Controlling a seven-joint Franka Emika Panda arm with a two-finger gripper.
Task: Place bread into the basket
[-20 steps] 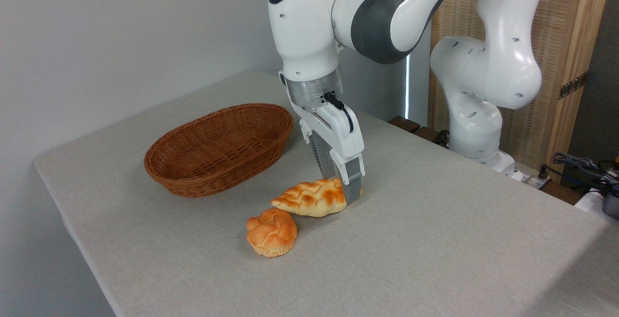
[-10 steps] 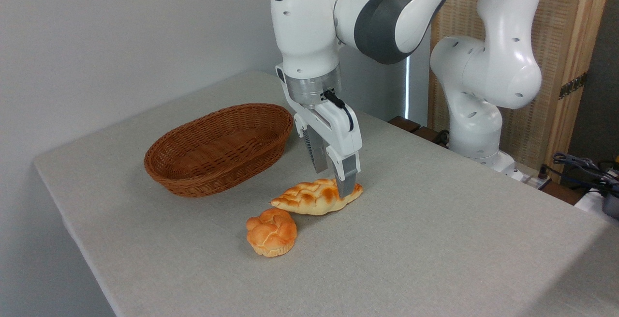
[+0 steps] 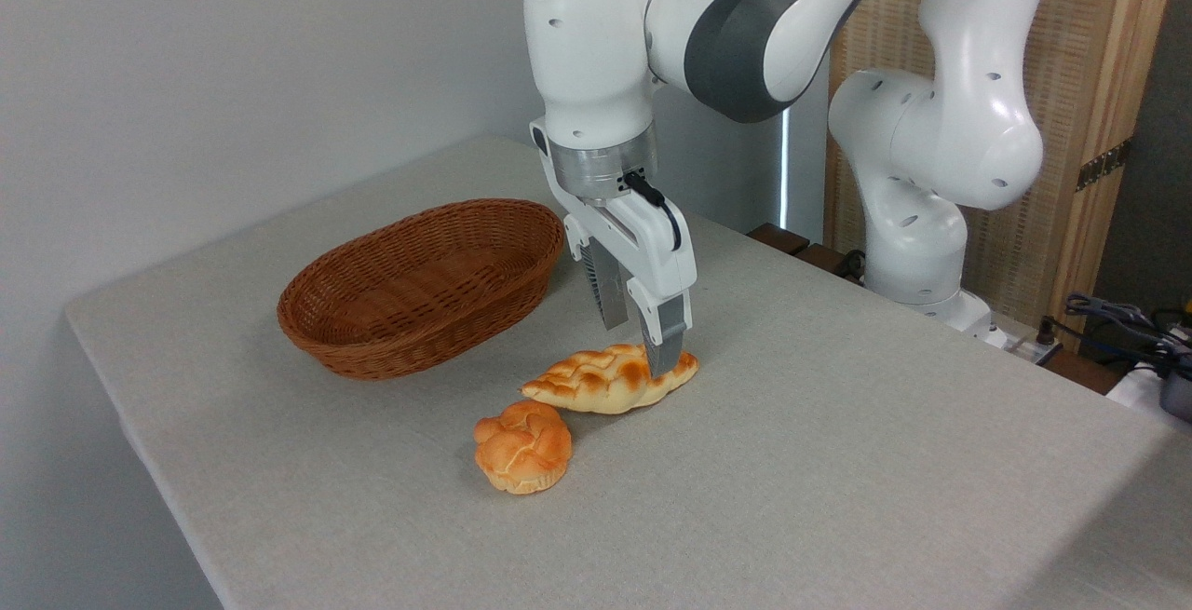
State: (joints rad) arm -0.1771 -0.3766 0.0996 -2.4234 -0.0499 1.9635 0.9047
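Observation:
The bread [image 3: 601, 382], a long golden braided loaf, lies on the table a little in front of the basket's right end. The brown wicker basket [image 3: 424, 286] stands at the left with nothing in it. My gripper [image 3: 641, 349] points down over the loaf's right end and is open. Its near finger [image 3: 665, 345] overlaps the loaf's top, and the far finger [image 3: 610, 298] stands behind the loaf. The bread rests flat on the cloth and is not lifted.
A small round orange knotted bun [image 3: 522, 447] sits just in front of the loaf's left tip. The grey table [image 3: 838, 461] runs on to the right and front. The arm's white base [image 3: 917, 219] stands behind the table's far right edge.
The gripper has risen a little and shifted slightly left over the loaf. The bread, the bun and the basket have stayed where they were.

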